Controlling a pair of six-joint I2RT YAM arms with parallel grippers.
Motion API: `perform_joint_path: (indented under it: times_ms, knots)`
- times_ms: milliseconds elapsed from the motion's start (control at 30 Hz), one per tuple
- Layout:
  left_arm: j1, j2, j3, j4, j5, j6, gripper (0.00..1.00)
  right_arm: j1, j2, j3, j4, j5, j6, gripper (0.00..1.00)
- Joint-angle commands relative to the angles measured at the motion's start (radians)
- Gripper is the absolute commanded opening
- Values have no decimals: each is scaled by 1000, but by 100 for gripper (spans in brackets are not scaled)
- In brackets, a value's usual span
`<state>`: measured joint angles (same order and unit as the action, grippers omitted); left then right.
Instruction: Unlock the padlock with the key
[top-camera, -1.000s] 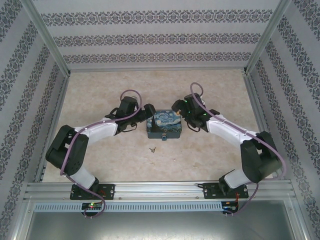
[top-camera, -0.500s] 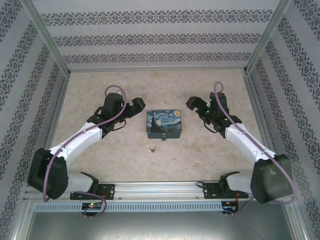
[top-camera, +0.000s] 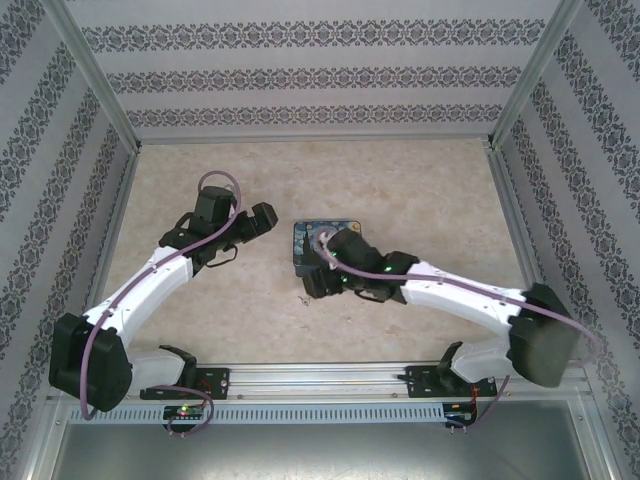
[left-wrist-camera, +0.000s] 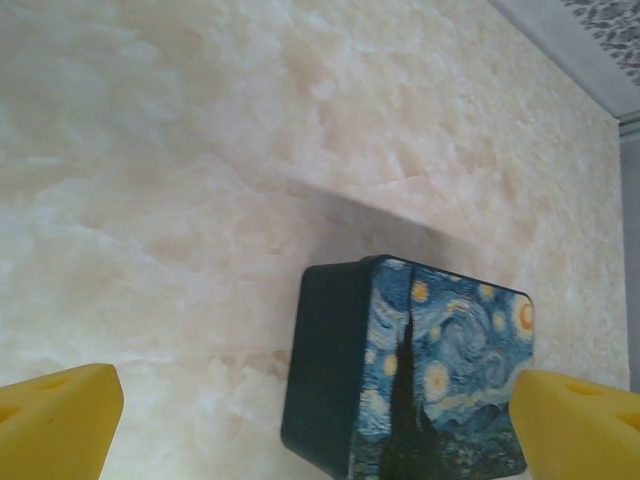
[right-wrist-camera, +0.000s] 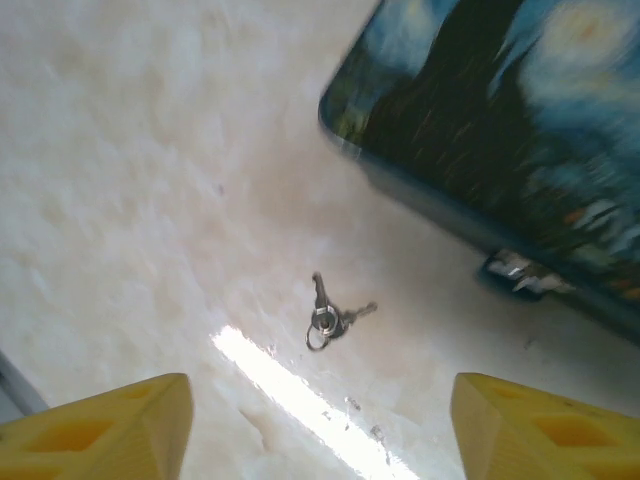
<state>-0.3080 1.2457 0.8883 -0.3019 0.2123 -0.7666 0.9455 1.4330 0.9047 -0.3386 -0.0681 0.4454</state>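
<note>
**Key lies on the table, right gripper hangs over it**

The big pale stone table (top-camera: 420, 180) has walls with a flower pattern around it.

The right arm (top-camera: 450, 290) reaches far across the table. From above, it covers much of the box and the spot just in front of it. The left arm (top-camera: 150, 280) points at the box from the left side.

The box (left-wrist-camera: 440, 380) is a dark tin with round corners. Its lid has a painting of a swirly blue night sky with yellow stars. The lid is down, so I cannot see what is inside.

The left gripper (top-camera: 265, 217) is near the box but not touching it. Its yellow fingers (left-wrist-camera: 60, 420) are spread wide and hold nothing.

The right gripper (right-wrist-camera: 320, 425) hangs above the table just in front of the box. Its fingers (right-wrist-camera: 100, 425) are apart and hold nothing.

A small shiny thing sticks out from the front wall of the box. It is blurry, but it looks like the padlock (right-wrist-camera: 520, 270).

The key (right-wrist-camera: 320, 295) lies flat on the table near the front of the box, not touching it. It sits on a little ring (right-wrist-camera: 318, 335) with a second small key.
</note>
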Motion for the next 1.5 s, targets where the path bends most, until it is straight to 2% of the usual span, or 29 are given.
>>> perform_joint_path:
  times_ms: [0,200,400,1100,1467]
  knots:
    - [34,-16,-26,-39,22,10,99,48,95,80,-45,57,-100,62]
    - [61,-22,-38,-40,53,10,99,71,265,198,-95,61,-169,53]
    - [71,-26,-51,-36,63,10,99,75,344,241,-108,54,-195,46]
    - [80,-19,-73,-8,89,-6,99,82,475,290,-158,86,-258,44]
    - [83,-22,-74,-7,91,-10,99,112,445,243,-175,103,-251,40]
